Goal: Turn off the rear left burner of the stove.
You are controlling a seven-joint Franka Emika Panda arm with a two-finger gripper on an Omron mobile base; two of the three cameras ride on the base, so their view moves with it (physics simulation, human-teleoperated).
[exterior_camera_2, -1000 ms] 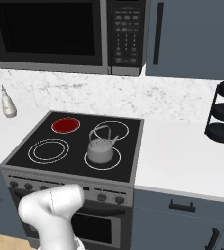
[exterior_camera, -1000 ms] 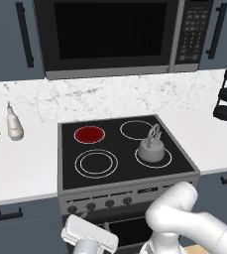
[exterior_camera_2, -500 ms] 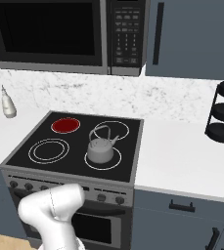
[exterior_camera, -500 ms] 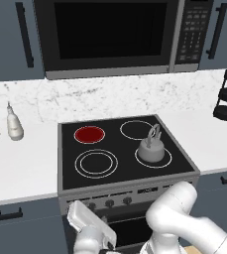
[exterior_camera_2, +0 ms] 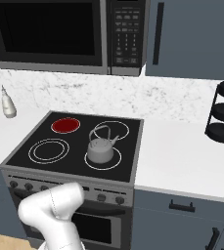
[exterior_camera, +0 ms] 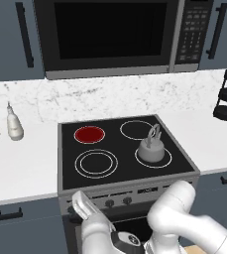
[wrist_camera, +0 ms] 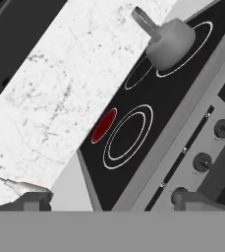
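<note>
Squarely set into the white bench point(exterior_camera: 26, 168): black glass four-zone stove point(exterior_camera: 122, 171) with grey steel body, front edge and knob row facing the base, long axis running left to right under the black microwave point(exterior_camera: 120, 37). At 10 o'clock on the glass, glowing as a solid red disc: small round rear left burner point(exterior_camera: 89, 134), also seen at point(exterior_camera_2: 66, 125) and as a slanted red oval in the hand view point(wrist_camera: 104, 125). At 8 o'clock, a white double-ring zone point(exterior_camera: 96, 162); at 1 o'clock, a thin white ring point(exterior_camera: 137, 129); at 4 o'clock, a grey metal kettle point(exterior_camera: 152, 149) sitting upright on its ring, handle arched on top.

Low in front of the oven door: white arm, elbow folded, forearm reaching toward 9 o'clock, hand rolled so the hand view shows the cooktop tilted steeply. Gripper point(wrist_camera: 111, 199) spread wide, grasping nothing, dark fingertips point(wrist_camera: 197, 199) just beside the row of small dark knobs point(wrist_camera: 202, 161), right tip overlapping the lowest knob; touching or not, cannot tell.

On the bench at 9 o'clock, two white bottles point(exterior_camera: 14, 128); at 3 o'clock, a black tiered rack point(exterior_camera_2: 222, 111). Keypad on the microwave and display on the stove panel too blurred to read.
</note>
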